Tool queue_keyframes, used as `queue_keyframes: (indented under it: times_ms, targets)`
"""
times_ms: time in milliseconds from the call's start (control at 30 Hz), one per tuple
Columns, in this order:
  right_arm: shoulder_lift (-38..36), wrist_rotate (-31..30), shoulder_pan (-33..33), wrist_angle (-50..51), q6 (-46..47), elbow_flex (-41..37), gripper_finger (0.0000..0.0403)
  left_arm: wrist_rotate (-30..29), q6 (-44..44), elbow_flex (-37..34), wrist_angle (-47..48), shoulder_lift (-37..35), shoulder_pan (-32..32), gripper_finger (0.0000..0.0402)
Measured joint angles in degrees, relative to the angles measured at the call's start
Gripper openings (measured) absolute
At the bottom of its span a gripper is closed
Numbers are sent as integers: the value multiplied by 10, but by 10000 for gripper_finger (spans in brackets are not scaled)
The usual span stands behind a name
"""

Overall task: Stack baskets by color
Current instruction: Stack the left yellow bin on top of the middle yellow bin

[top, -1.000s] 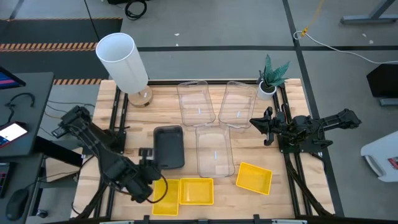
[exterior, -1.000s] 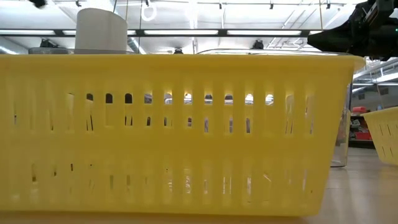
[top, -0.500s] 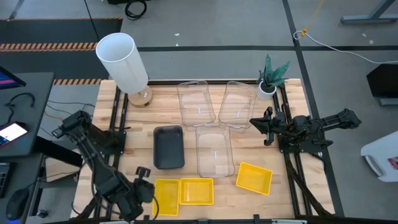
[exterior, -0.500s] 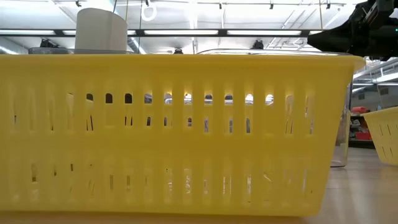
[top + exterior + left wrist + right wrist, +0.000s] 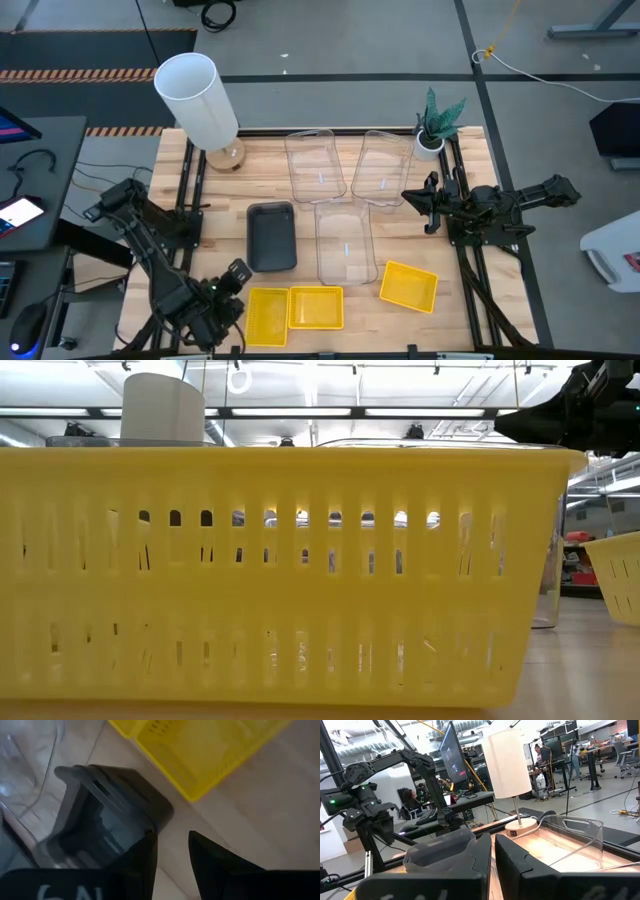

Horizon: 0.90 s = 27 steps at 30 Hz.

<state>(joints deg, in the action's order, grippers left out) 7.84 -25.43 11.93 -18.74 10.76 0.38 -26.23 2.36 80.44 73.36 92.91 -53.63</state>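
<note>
A dark grey basket [image 5: 271,237] rests flat on the wooden table, left of centre. Three clear baskets lie beyond and beside it [image 5: 315,165] [image 5: 380,165] [image 5: 345,243]. Near the front edge sit two yellow baskets side by side [image 5: 266,315] [image 5: 316,307], with a third [image 5: 409,286] farther right. My left gripper [image 5: 237,272] hovers open over bare wood between the grey basket's near left corner [image 5: 100,815] and the leftmost yellow basket [image 5: 200,750], holding nothing. My right gripper [image 5: 425,205] waits shut at the table's right side.
A tall white cylinder lamp [image 5: 198,100] stands at the far left corner and a small potted plant [image 5: 435,125] at the far right. The low view is filled by a yellow basket's slotted wall [image 5: 280,570]. Bare wood lies left of the grey basket.
My left gripper has drawn back from the grey basket's near left corner toward the table's near edge, sinking a little and rolling about its own axis. Its fingers have stayed apart. No basket has moved.
</note>
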Motion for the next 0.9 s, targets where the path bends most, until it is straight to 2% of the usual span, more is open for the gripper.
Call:
queue_keyframes:
  times_ms: [167, 300, 700, 900]
  targets:
    - [0, 0, 0, 0, 0, 0, 30, 1, -12, -75, -41, -12, -23, 117]
    - [0, 0, 0, 0, 0, 0, 30, 0, -12, -103, -105, -12, -58, 117]
    - [0, 0, 0, 0, 0, 0, 30, 48, 26, -107, -138, -12, -108, 118]
    - [0, 0, 0, 0, 0, 0, 30, 43, 25, -107, -139, -12, -116, 152]
